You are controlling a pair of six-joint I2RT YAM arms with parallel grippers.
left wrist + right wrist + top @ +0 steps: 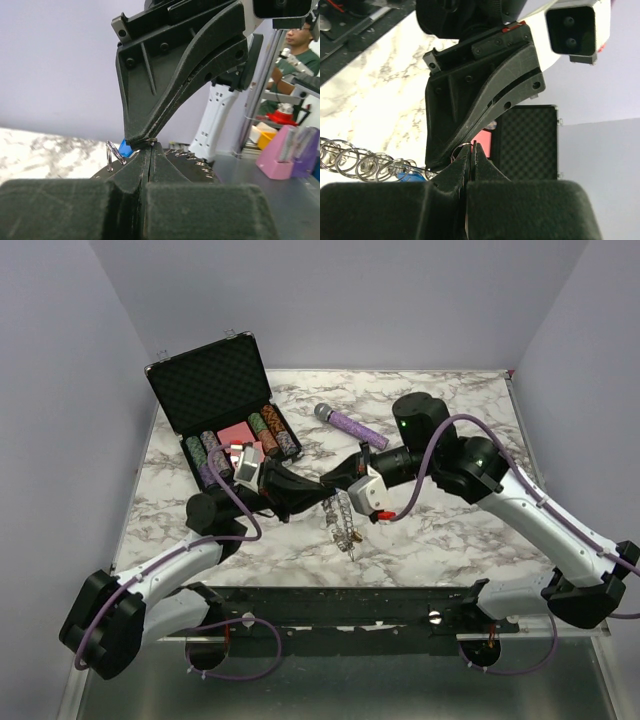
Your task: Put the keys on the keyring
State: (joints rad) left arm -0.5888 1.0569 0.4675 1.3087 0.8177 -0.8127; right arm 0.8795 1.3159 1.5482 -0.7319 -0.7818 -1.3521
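Pinching the keyring (pixel 192 156) with left gripper (pixel 150 150) and right gripper (pixel 471 150) both clamped shut; probably best easing the blue key (pixel 125 148) beside the keyring on gently, not twisting.

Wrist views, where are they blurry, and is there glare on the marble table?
Left wrist: the left gripper blurs towards the bottom edge; the marble table shows no glare. Right wrist: the right gripper blurs likewise; the table is washed out bright at upper left.
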